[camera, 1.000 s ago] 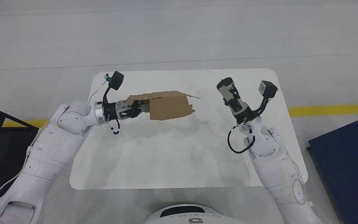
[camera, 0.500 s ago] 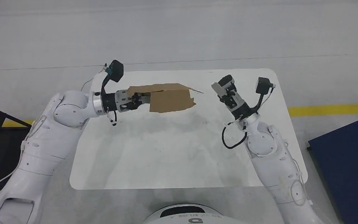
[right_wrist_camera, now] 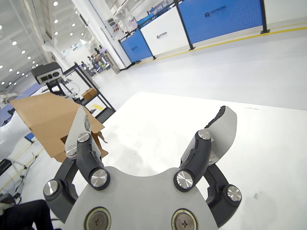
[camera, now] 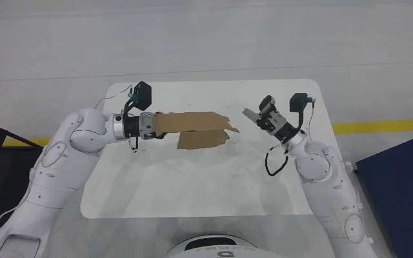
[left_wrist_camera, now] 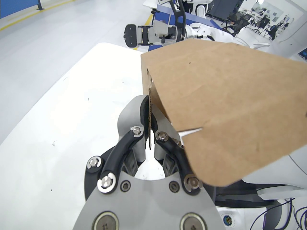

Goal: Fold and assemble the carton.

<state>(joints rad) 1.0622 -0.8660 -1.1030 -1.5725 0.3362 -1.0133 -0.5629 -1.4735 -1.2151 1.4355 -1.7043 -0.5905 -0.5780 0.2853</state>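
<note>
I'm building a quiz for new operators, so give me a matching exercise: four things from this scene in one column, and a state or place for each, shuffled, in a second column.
Things
1. brown cardboard carton
2. left gripper
3. right gripper
4. white table with rounded corners

States or places
A. open, holding nothing
B. shut on a cardboard edge
C. gripped at one end, lying between the two grippers
D. pale top with a few small dark specks

Pairs: 1-C, 2-B, 3-A, 4-D
</note>
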